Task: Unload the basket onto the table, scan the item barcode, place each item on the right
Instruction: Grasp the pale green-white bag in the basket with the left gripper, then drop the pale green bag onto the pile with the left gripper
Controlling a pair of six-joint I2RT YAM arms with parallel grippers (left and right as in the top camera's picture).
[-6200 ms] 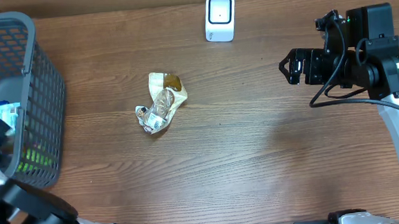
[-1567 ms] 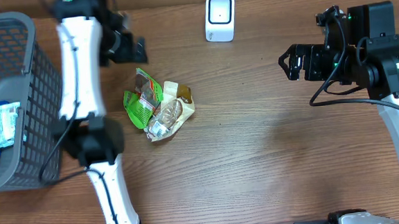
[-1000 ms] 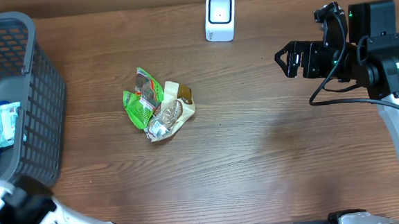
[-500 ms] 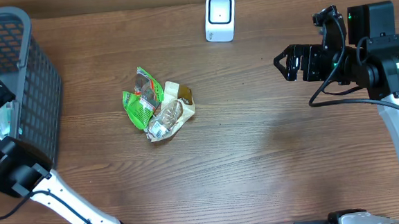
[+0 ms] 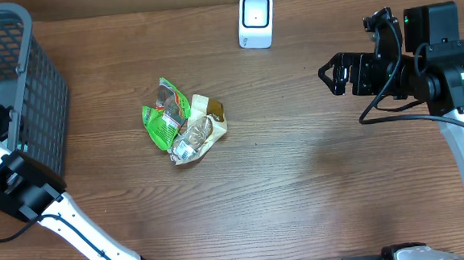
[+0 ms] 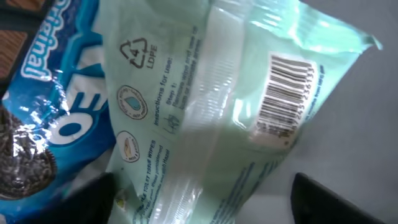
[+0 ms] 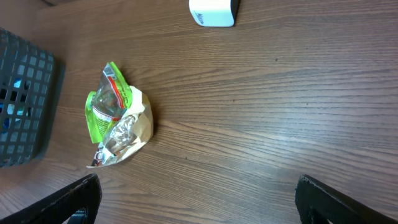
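Mint-green film wipes packet (image 6: 205,112): likely soft, light, slippery; pinch sealed edge, keep barcode (image 6: 289,99) clear. Jaws of left gripper (image 6: 202,190) apart astride it; right gripper (image 5: 335,71) jaws apart, empty.

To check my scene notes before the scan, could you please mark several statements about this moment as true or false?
1. The white scanner stands on the table, apart from the packets. True.
2. The green packet lies inside the grey bin. False: it lies on the table, outside the basket, against the tan packet.
3. A barcode shows on the pale green packet in the left wrist view. True.
4. The right gripper holds a packet. False: it is open and empty.
5. A blue Oreo packet lies beside the pale green packet. True.
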